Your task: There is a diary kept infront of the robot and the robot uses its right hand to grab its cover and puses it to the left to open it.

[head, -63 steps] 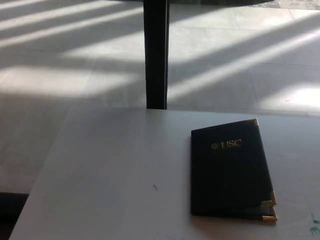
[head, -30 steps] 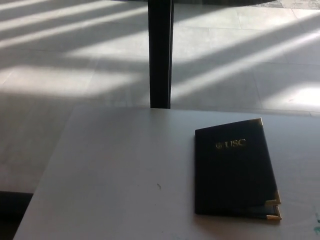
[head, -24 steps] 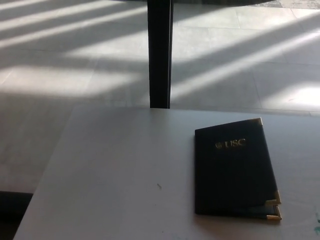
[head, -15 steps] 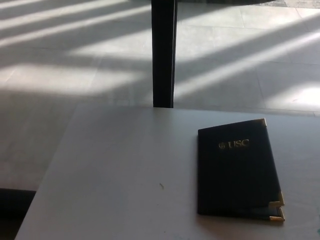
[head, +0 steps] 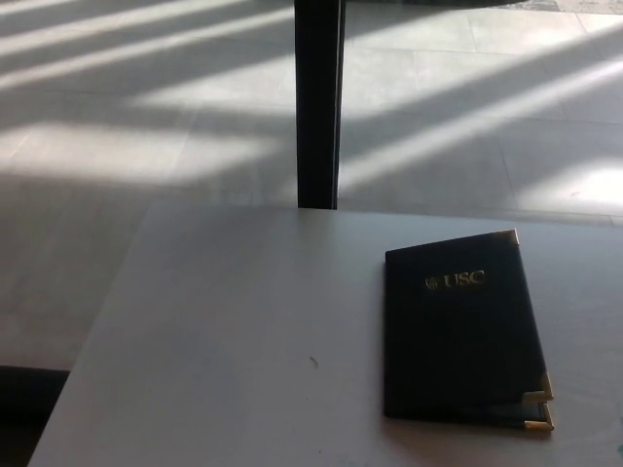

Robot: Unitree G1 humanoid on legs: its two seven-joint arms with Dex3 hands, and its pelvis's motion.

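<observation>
The only thing that has changed over the last couple of seconds is my own view: the whole picture has slid slightly, so my head has turned a little, and nothing on the bench [head: 214,321] has actually moved. The diary [head: 458,331] lies exactly as it did, shut and flat, on the right half of the bench, its bottom end close to the near edge and its top end angled toward the far right. Its dark cover [head: 453,341] with the gold lettering [head: 456,281] faces up. The gold corner caps [head: 538,394] at the near right end stand a touch apart, so the cover seems to sit slightly proud of the back board there.

Neither of my hands is in the picture, so I cannot tell whether my fingers are spread or pressed together. They are certainly pinching nothing I can see.

For the task, this means nothing has started: the cover is untouched. I judge that my right hand must first come in from the right, catch the cover's free right edge near those lifted corners, then swing it over to the left.
</observation>
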